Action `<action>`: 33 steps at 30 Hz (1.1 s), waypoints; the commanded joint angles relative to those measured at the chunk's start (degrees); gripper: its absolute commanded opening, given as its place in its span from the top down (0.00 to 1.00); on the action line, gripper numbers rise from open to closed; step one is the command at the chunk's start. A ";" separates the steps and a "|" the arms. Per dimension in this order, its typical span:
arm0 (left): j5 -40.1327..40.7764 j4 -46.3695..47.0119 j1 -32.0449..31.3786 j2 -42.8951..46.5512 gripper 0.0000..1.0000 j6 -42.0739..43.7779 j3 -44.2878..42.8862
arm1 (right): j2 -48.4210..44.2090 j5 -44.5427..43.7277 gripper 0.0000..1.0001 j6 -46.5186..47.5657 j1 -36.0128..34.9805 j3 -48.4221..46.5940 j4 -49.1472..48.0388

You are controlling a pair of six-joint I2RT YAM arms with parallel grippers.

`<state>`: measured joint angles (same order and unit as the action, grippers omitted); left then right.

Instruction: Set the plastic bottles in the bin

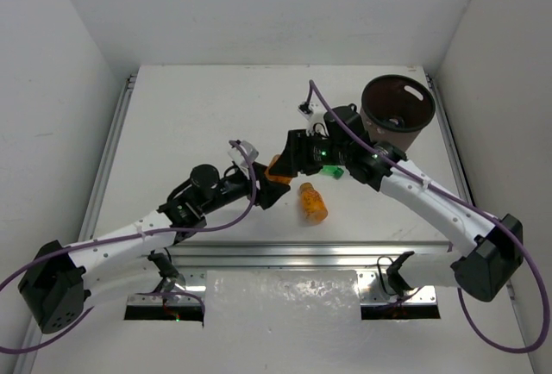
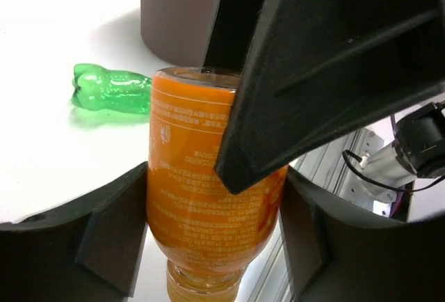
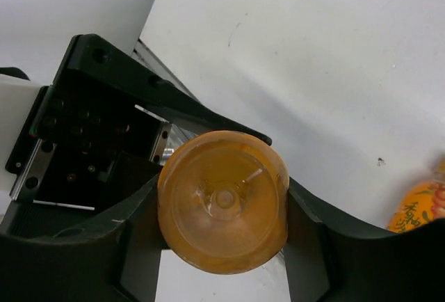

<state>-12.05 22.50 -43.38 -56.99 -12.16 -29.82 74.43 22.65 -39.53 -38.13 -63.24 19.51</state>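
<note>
An orange bottle (image 1: pixel 276 169) is held above the table between both grippers. My left gripper (image 1: pixel 266 183) is opening around its body, cap end toward the camera in the left wrist view (image 2: pixel 195 177). My right gripper (image 1: pixel 291 160) is shut on the same bottle's base end (image 3: pixel 222 201), and one of its fingers (image 2: pixel 327 58) crosses in front of the bottle. A second orange bottle (image 1: pixel 312 202) lies on the table just right of them and also shows in the right wrist view (image 3: pixel 417 208). A green bottle (image 2: pixel 111 90) lies by the dark brown bin (image 1: pixel 396 114), partly under the right arm (image 1: pixel 333 171).
The bin stands upright at the far right of the table, near the right rail (image 1: pixel 448 146). The bin's wall (image 2: pixel 174 17) rises well to the right of the held bottle. An aluminium rail (image 1: pixel 285 253) runs along the table's near edge.
</note>
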 commanded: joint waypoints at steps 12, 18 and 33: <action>28.74 -22.38 -0.39 -0.58 0.00 -15.58 -11.30 | -0.08 -40.05 1.00 14.03 10.16 -22.42 18.19; 33.23 -36.99 -0.92 -6.36 0.00 -26.75 -18.67 | 5.36 -52.61 1.00 20.10 20.19 -33.50 22.24; 43.25 -58.96 -17.43 -38.00 0.00 -53.66 -45.75 | 3.37 -48.15 0.01 18.96 27.06 -33.53 25.59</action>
<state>27.68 -29.32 -59.44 -90.28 -57.69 -70.46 83.88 -28.73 -19.81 -10.87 -97.82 46.00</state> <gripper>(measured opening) 0.995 0.986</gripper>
